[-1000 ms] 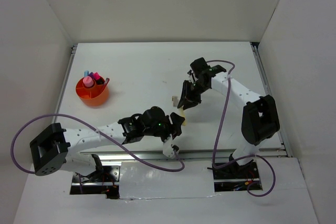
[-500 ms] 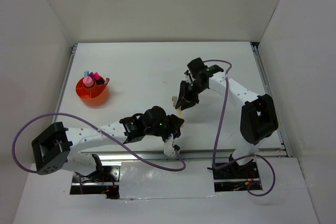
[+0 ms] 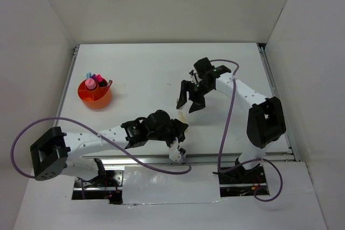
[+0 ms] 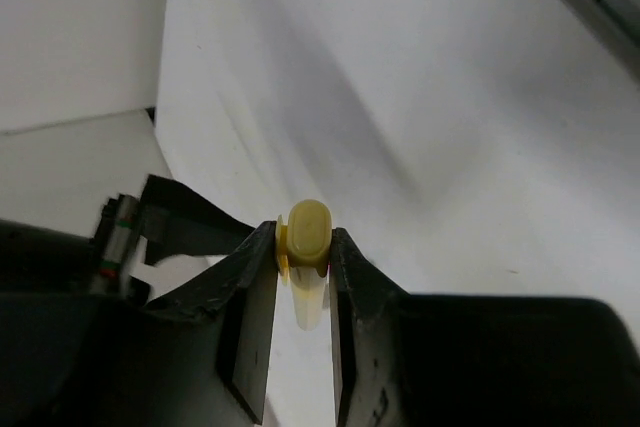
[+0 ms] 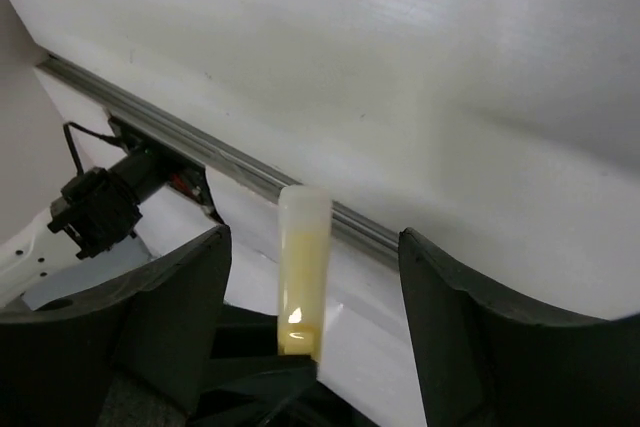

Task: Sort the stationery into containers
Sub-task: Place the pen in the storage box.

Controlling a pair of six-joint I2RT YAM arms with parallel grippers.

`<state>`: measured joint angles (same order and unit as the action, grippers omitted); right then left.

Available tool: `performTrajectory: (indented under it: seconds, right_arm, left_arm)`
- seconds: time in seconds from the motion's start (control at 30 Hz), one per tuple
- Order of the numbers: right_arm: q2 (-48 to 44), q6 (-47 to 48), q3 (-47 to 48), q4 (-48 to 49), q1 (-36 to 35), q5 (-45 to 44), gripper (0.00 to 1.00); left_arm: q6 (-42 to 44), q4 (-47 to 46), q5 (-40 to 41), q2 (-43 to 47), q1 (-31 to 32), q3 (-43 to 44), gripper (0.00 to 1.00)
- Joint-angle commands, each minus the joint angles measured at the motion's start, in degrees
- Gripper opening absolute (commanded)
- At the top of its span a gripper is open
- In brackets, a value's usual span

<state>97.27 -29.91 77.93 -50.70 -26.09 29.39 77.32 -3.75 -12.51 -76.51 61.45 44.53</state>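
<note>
Highlighters and pens (image 3: 94, 82) that were already sorted sat bunched in the small round translucent orange plastic cup (image 3: 101, 101), way over on the left of the white table (image 3: 140, 68). Nothing new there.

The action was in the middle. My left gripper (image 4: 302, 247) had been narrowing over the last second, and by this point its two black fingers were clamped on the lower end of the stubby pale yellow highlighter (image 5: 302, 257). The left wrist view showed the barrel pinched squarely between the pads, rounded end poking out past them, no gap on either side. So left had it, firmly as far as I could tell.

Just right of that, my right gripper (image 3: 188, 103) had been the one holding the highlighter a moment earlier, and it had just let go. Its fingers were spread wide, and in the right wrist view the highlighter stood upright in the gap between them, touching neither. It was up off the table, near the front middle, well apart from the cup.

So basically the handover went through: right arm passed it, left arm took it. That made sense to me, since the cup was on the left side and out of the right arm's comfortable reach. My guess was the next bit needed the right fingers to back away without clipping the barrel, then a long swing left to get the highlighter over the cup. Main worry was the grip being near one end, so it could pivot on the way.
</note>
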Motion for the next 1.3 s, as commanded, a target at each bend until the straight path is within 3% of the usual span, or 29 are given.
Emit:
performTrajectory:
  seconds: [0.0, 0.07, 0.17, 0.27, 0.3, 0.37, 0.4, 0.47, 0.53, 0.57, 0.67, 0.9, 1.27]
  right_arm:
    - [-1.7, 4.8, 7.1, -0.3, 6.4, -0.3, 0.74]
    - [-1.3, 6.5, 9.7, -1.6, 10.1, 0.3, 0.75]
    - [-0.8, 9.6, 13.3, -2.7, 16.9, 3.3, 0.76]
    - [-2.3, 12.7, 14.0, -1.2, 21.7, 3.5, 0.76]
    - [-3.3, 13.9, 13.7, -0.5, 22.2, 3.0, 0.76]
    - [-4.0, 15.3, 13.0, 1.3, 23.3, 1.0, 0.76]
    - [-5.1, 15.9, 11.7, 2.8, 23.3, 0.3, 0.76]
    - [-6.2, 16.5, 9.4, 4.7, 23.4, -0.4, 0.76]
    - [-6.6, 16.6, 8.5, 5.3, 23.4, -0.5, 0.75]
    - [-6.5, 16.6, 8.0, 5.4, 23.3, -0.2, 0.75]
    - [-5.3, 16.0, 8.0, 5.3, 23.0, 0.4, 0.74]
    - [-2.7, 15.7, 7.8, 3.5, 22.5, 3.7, 0.73]
    - [-4.3, 15.8, 2.3, 6.5, 21.3, 2.7, 0.72]
  left_arm:
    - [-11.7, 2.8, -0.1, 5.8, 0.8, 5.1, 0.0]
    - [-23.9, 6.4, 0.3, 7.6, -0.2, 7.5, 0.0]
    - [-45.7, 8.9, -1.5, 9.8, -7.7, 14.7, 0.0]
    - [-65.7, 11.3, -4.8, 9.4, -21.2, 23.3, 0.0]
    - [-69.9, 11.3, -7.5, 9.4, -29.6, 25.5, 0.0]
    - [-80.0, 9.6, -9.8, 9.9, -38.8, 26.2, 0.0]
    - [-82.1, 8.4, -12.5, 10.2, -43.7, 26.0, 0.0]
    - [-86.6, 2.1, -14.8, 10.4, -61.0, 24.4, 0.0]
    - [-91.1, -1.7, -19.3, 9.9, -69.9, 22.8, 0.0]
    - [-92.5, -3.7, -20.8, 9.0, -77.0, 21.7, 0.0]
    - [-95.2, -10.6, -27.4, 6.9, -86.0, 19.6, 0.0]
    - [-91.8, -20.2, -30.8, 2.9, -93.6, 16.4, 0.0]
    - [-83.0, -15.7, -31.0, -7.9, -99.8, 20.5, 0.0]
